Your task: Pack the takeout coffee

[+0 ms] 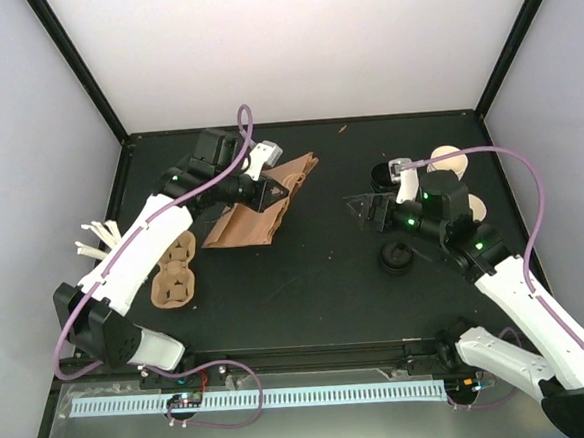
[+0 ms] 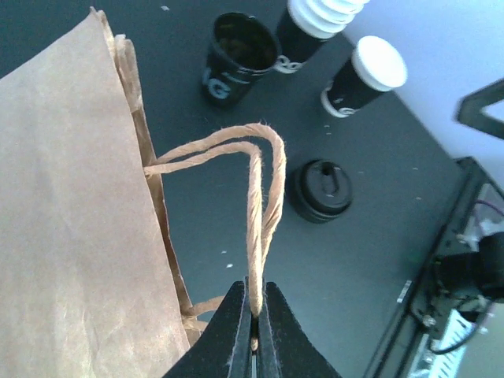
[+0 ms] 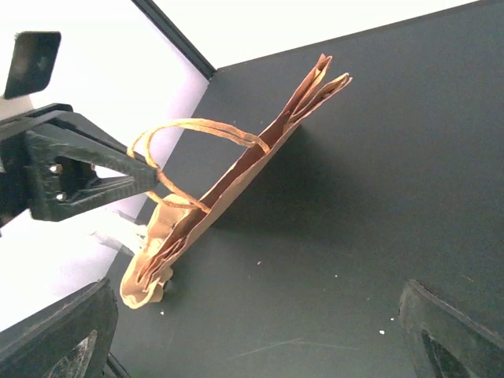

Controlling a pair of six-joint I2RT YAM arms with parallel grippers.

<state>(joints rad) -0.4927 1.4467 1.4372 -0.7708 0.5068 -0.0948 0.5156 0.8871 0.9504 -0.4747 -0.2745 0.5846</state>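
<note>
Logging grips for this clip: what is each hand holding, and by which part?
The left hand pinches the paper bag by its twine handle. The right hand is open and empty.

The bag (image 2: 71, 197) is plain brown paper, matt and faintly creased. Its handle (image 2: 256, 236) is twisted paper cord, rough and fraying at the bend. The table (image 2: 378, 268) is matt black, dusted with pale specks. The coffee cup (image 2: 365, 79) looks like black printed paper, the lid (image 2: 321, 189) like dull-sheened black plastic, and the cup carrier (image 1: 173, 274) like coarse moulded pulp.
</note>
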